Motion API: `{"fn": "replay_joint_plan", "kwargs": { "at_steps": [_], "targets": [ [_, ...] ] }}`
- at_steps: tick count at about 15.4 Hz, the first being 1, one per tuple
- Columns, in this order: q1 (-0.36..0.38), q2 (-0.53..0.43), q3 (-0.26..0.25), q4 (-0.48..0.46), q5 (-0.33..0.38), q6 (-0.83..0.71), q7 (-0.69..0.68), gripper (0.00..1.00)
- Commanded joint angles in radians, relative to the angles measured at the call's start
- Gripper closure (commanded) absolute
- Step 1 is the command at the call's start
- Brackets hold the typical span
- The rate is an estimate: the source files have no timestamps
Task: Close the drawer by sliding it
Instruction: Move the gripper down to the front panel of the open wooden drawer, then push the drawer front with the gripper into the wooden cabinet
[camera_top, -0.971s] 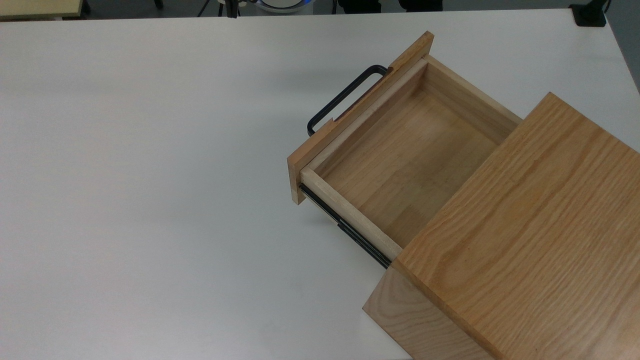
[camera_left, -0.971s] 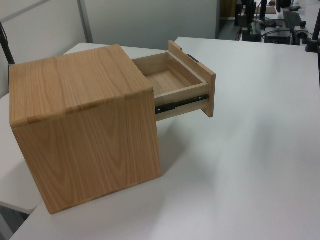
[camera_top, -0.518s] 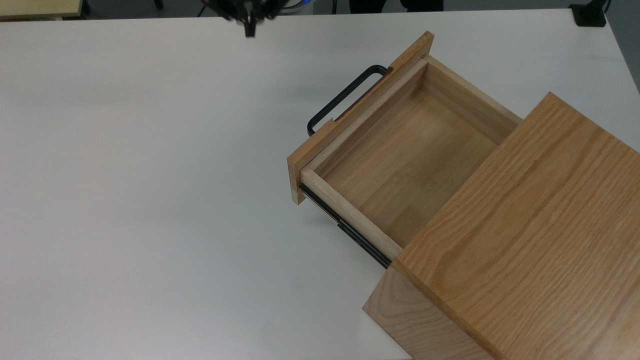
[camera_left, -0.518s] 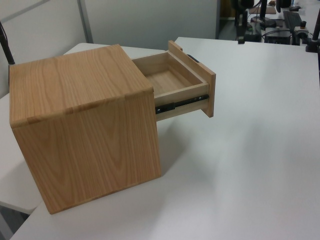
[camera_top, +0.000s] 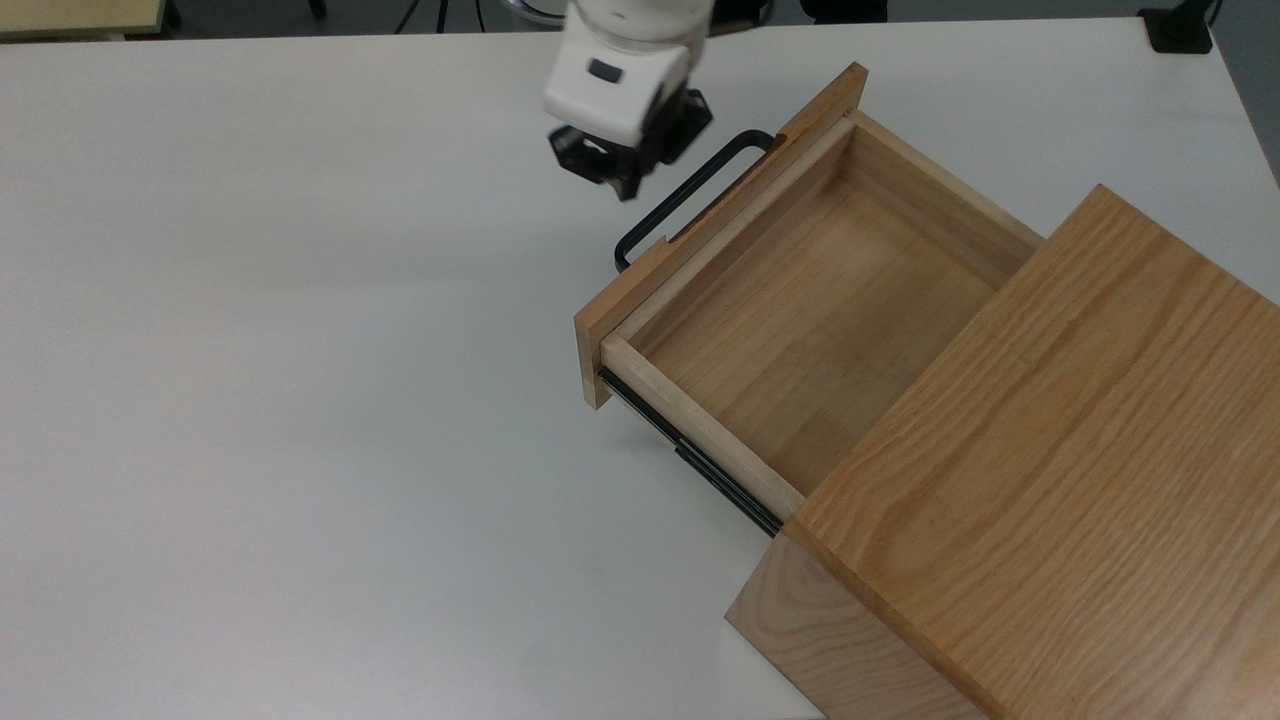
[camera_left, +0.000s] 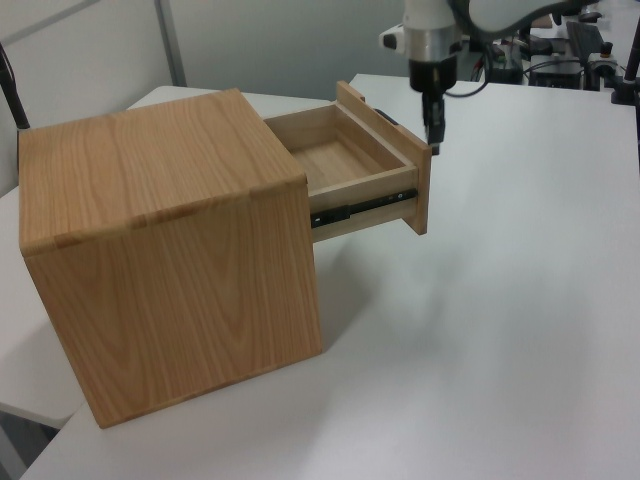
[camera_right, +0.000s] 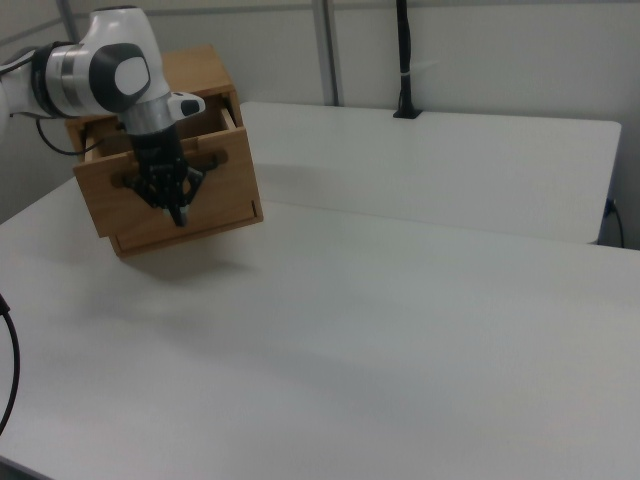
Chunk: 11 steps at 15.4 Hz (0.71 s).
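Even, bright overhead light falls on the matte white table (camera_top: 300, 400), leaving only soft, faint shadows beside the open light oak drawer (camera_top: 800, 300). The white-and-black gripper (camera_top: 625, 185) looks slightly motion-blurred in the top view.

Large oak cabinet (camera_top: 1040, 480) on white table (camera_top: 300, 400); black pole (camera_right: 403, 60) behind.
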Motion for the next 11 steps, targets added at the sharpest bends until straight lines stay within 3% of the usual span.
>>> {"fn": "replay_joint_plan", "kwargs": {
  "at_steps": [1, 11],
  "targets": [
    [0.025, 0.018, -0.011, 0.002, 0.025, 0.124, -0.03, 1.0],
    [0.024, 0.113, 0.092, 0.005, 0.049, 0.548, -0.019, 1.0]
  ]
}}
